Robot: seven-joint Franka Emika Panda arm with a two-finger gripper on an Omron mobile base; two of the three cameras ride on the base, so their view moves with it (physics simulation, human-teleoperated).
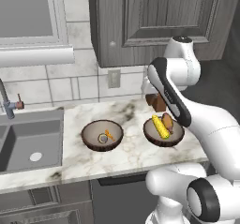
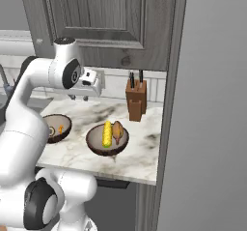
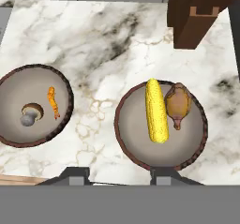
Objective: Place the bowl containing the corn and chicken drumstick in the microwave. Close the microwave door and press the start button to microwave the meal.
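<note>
The bowl [image 1: 149, 135] [image 2: 96, 147] [image 3: 136, 138] is a dark-brown round one on the marble counter. In it the yellow corn [image 1: 160, 127] [image 2: 107, 134] [image 3: 156, 110] lies beside the brown chicken drumstick [image 1: 168, 123] [image 2: 117, 130] [image 3: 178, 103]. My gripper [image 2: 81, 97] [image 3: 123, 176] hangs well above the counter, to the left of this bowl and pointing down. It is open, with nothing between its fingertips. In the hand view the bowl sits just above the right fingertip. The microwave and the microwave door are out of view.
A second brown bowl [image 1: 91, 142] [image 2: 66, 127] [image 3: 28, 85] with a mushroom and a small orange piece stands to the left. A wooden knife block [image 1: 154, 102] [image 2: 135, 102] [image 3: 197, 17] stands behind the meal bowl. The sink [image 1: 28, 143] lies far left. A tall grey panel [image 2: 212, 128] bounds the counter's right end.
</note>
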